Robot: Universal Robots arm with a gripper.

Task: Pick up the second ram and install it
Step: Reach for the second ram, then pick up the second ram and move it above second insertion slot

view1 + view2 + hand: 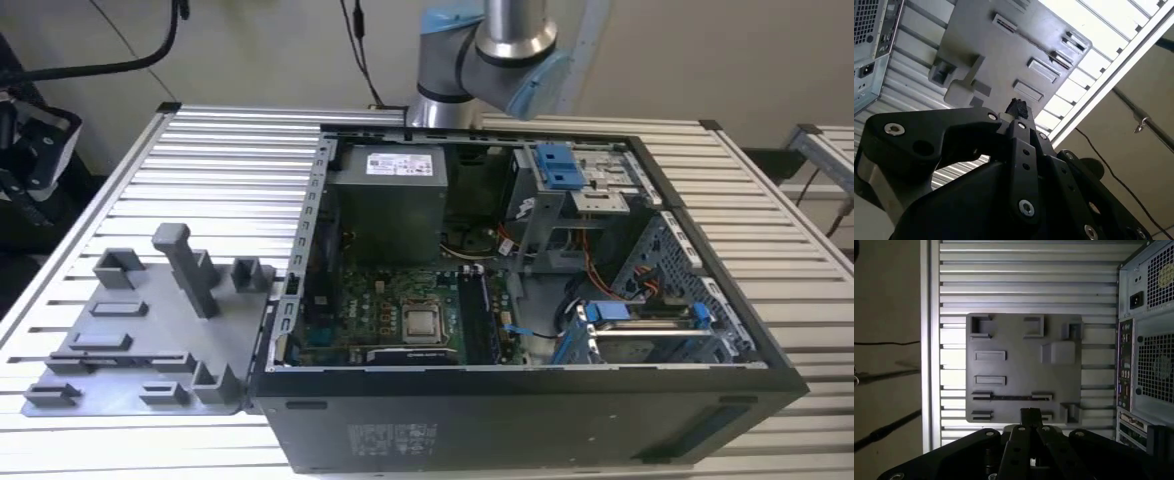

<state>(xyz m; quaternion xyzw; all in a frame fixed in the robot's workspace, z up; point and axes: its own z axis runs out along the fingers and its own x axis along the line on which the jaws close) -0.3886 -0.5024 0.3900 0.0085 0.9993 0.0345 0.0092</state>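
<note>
My gripper [1030, 413] [1016, 106] hangs high above the grey fixture plate [1019, 365] [999, 55], with its black fingers pressed together and nothing visible between them. In the first wrist view its tip lines up with the plate's edge, close to a long narrow slot [1011, 397] that holds a thin dark stick. The second ram is in that slot. In the exterior view the open computer case [694, 250] lies on its side with the motherboard [387, 310] exposed and dark memory slots [477, 310] beside the processor. The arm [487, 55] rises behind the case.
The fixture plate [134, 330] sits on the slatted metal table [227, 170], on the exterior view's left of the case, with an upright post [184, 265]. Inside the case are a power supply [387, 195], blue drive-bay clips [561, 165] and cables [601, 280]. The case's rear panel [1149, 340] is near the plate.
</note>
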